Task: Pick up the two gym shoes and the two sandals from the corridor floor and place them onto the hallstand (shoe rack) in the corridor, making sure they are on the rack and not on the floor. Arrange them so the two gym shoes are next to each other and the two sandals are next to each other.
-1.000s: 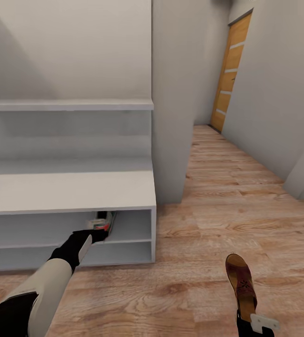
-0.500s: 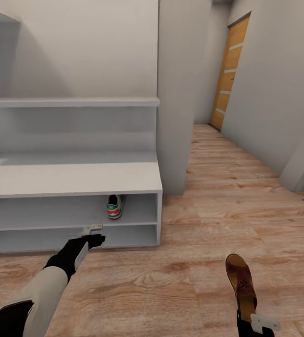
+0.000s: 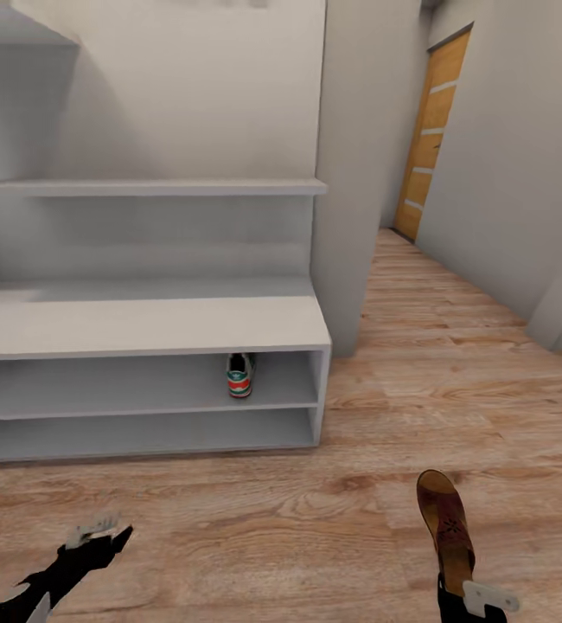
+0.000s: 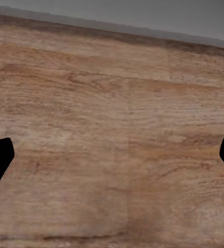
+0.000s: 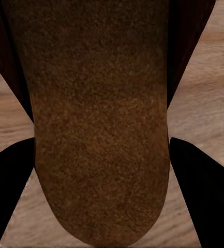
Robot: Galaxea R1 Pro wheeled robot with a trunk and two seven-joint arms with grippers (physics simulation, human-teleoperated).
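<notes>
A flat brown leather sandal (image 3: 446,524) is pinched in the right gripper (image 3: 469,597) above the wood-plank floor (image 3: 316,519). A white, green-striped sneaker (image 3: 239,375) stands on the pale grey hallstand's (image 3: 143,324) upper shelf. The left gripper's (image 3: 99,532) jaws are spread, empty.

Pale grey walls (image 3: 506,156), orange wooden door (image 3: 433,130) down the hall

The head view looks forward and down at the pale grey shoe rack (image 3: 151,324). Both wrist views look closely down at the light brown wood-plank floor (image 4: 112,129), shared with the head view.
</notes>
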